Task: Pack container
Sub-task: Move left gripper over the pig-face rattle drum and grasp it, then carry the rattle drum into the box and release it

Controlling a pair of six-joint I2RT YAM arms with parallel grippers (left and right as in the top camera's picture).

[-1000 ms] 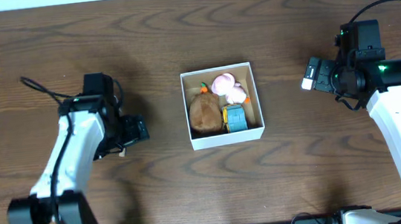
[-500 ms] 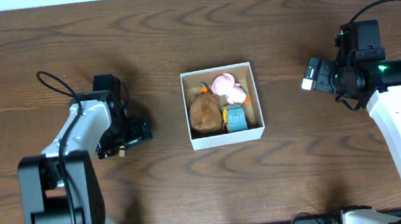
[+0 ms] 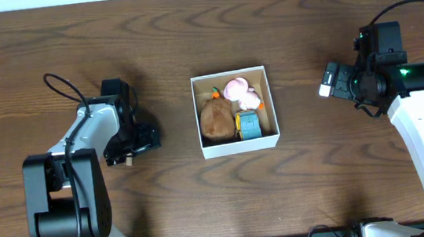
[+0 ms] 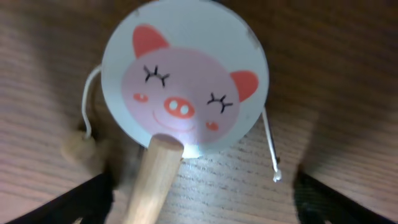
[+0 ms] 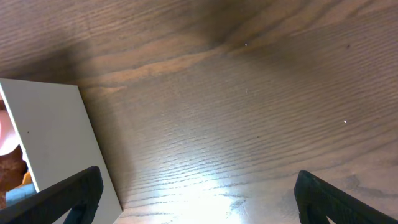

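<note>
Overhead, the container [image 3: 240, 145] is seen at the middle of the table [image 3: 186, 26], well apart from both arms. A brown plush [image 3: 214, 120], a pink toy [image 3: 236, 90] and a blue toy [image 3: 249, 126] are already packed inside it, and little bare floor is left.

In the left wrist view the left gripper [image 4: 202, 183] is held low over the wood, well to the left of the container. Its fingers [image 4: 74, 202] are spread wide on either side of the wooden handle [image 4: 154, 182] of a pig-faced drum rattle [image 4: 185, 87]. The rattle lies flat on the table and nothing is clamped yet. Two cords are attached to the disc, one ending in a bead [image 4: 79, 148].

The right gripper [image 5: 199, 196] is held above bare table just right of the container's white wall, with its fingers apart and empty.

Several risks can be judged from here:
- The handle is round and smooth, so it may be rolled or squeezed out sideways if the fingers are closed off-centre.
- A loose cord or bead may be pinched against the handle, or later caught on the thin cardboard rim.
- With the container so full, the wide disc may be left propped on the plush or hanging over a wall.
- The light container may be shoved if the rattle is pressed in.
</note>
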